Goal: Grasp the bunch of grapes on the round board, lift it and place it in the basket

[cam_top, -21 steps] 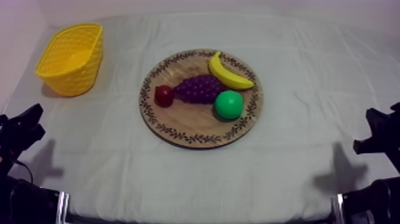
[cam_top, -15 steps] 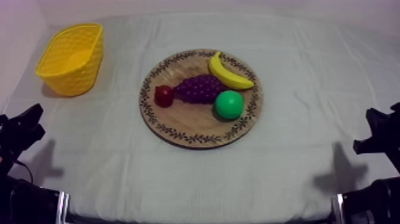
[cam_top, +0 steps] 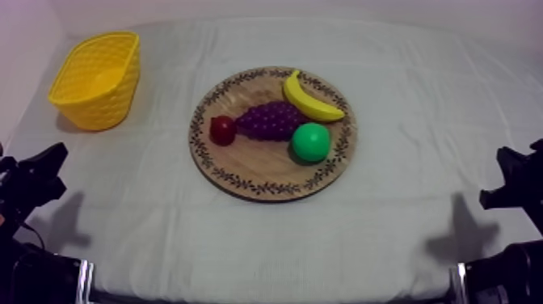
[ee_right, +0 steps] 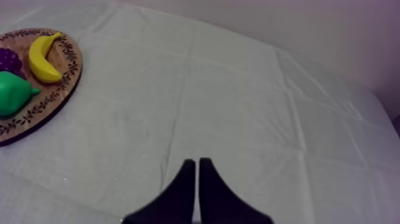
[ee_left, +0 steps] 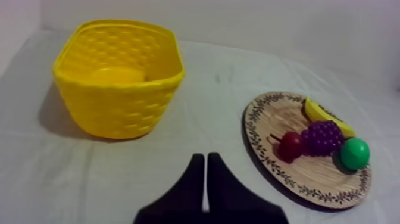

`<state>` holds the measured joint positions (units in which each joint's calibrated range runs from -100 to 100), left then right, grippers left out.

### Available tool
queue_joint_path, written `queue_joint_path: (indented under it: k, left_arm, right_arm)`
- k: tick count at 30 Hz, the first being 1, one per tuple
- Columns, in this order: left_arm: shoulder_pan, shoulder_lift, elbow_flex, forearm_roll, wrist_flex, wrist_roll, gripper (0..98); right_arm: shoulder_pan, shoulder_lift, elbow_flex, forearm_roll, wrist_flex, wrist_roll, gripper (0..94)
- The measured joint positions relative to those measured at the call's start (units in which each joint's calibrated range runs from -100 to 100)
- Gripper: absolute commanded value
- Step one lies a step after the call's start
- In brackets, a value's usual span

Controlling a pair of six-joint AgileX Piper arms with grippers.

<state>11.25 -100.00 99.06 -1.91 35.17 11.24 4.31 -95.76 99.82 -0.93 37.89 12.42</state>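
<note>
Grey-white cloth over the counter. The bunch of grapes (cam_top: 272,120) lies mid wooden board (cam_top: 267,182), touching the small red fruit (cam_top: 222,130), with the pear (cam_top: 310,142) and banana (cam_top: 312,100) crowding it. The yellow basket (cam_top: 101,109) sits far left, so the left hand (ee_left: 204,159) seems the obvious pick. It's pressed together, same as the right hand (ee_right: 195,162). The left wrist view gives the basket's wall height, the top view gives the spacing.

You've got a green pear (cam_top: 310,142) lying on its side. A banana (cam_top: 312,99) lies flat just beside the pear on its far side, and a small red fruit (cam_top: 222,130) sits apart to the pear's left. A creased grey-white cloth (cam_top: 404,202) spreads all around the pear.
</note>
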Motion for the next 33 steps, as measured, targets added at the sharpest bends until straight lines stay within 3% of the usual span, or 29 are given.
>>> queue_joint_path:
  k: [8, 13, 20, 26, 33]
  left_arm:
    - [0.68, 1.51, -0.42, -0.14, -0.09, -0.88, 0.0]
    - [2.81, 7.10, -0.94, -2.15, -0.56, -2.76, 0.0]
    - [4.79, 18.03, -5.43, -3.05, -3.68, -1.35, 0.0]
    - [5.41, 28.74, -14.17, -1.94, 0.33, -2.28, 0.0]
    - [7.75, 42.54, -28.71, -0.61, 9.36, -3.66, 0.0]
  right_arm:
    - [0.00, 0.00, 0.00, 0.00, 0.00, 0.00, 0.3]
    - [0.00, 0.00, 0.00, 0.00, 0.00, 0.00, 0.3]
    - [0.00, 0.00, 0.00, 0.00, 0.00, 0.00, 0.3]
    - [0.00, 0.00, 0.00, 0.00, 0.00, 0.00, 0.3]
    - [0.00, 0.00, 0.00, 0.00, 0.00, 0.00, 0.3]
